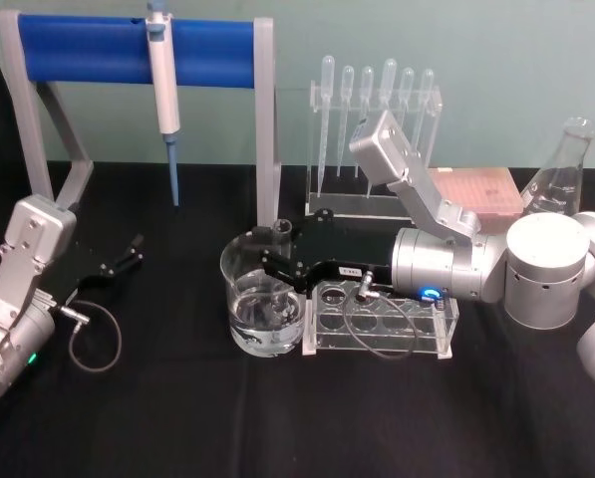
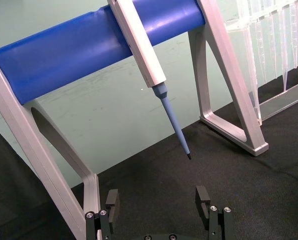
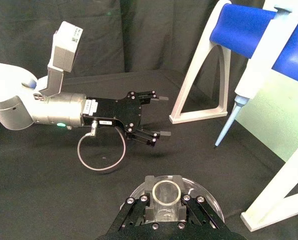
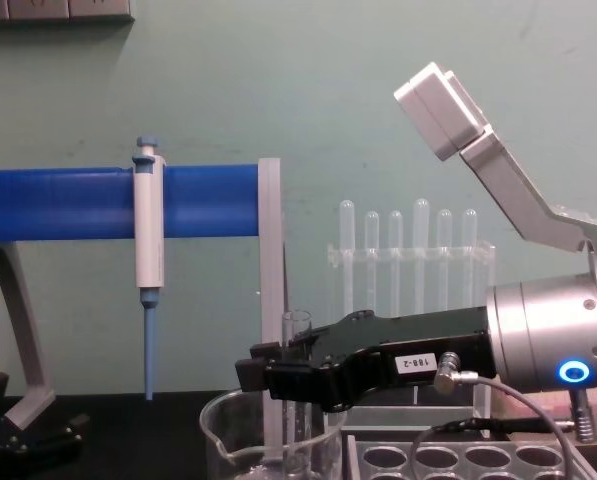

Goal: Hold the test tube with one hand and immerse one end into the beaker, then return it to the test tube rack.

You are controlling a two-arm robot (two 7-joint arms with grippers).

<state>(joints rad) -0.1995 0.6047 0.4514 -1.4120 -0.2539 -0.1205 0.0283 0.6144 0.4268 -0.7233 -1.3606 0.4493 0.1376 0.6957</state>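
The test tube [image 1: 280, 231] stands upright, clear glass with its open rim up, and my right gripper [image 1: 277, 263] is shut on it just below the rim. Its lower part reaches down inside the beaker [image 1: 235, 309], a wide clear glass with some water at the bottom. From the side, the test tube [image 4: 298, 335] rises above the right gripper [image 4: 268, 378] and drops behind the beaker [image 4: 228, 435] rim. The right wrist view looks down into the test tube [image 3: 166, 192] held between the fingers. My left gripper [image 1: 133, 249] rests open and empty at the far left, also seen as the left gripper [image 3: 164, 116].
A blue-barred stand [image 1: 138, 50] with a hanging pipette [image 1: 163, 90] stands behind the beaker. A clear tube rack [image 1: 382, 321] lies under my right wrist. A pipette rack [image 1: 377, 139], a pink box [image 1: 476, 189] and a conical flask [image 1: 561, 169] stand at the back right.
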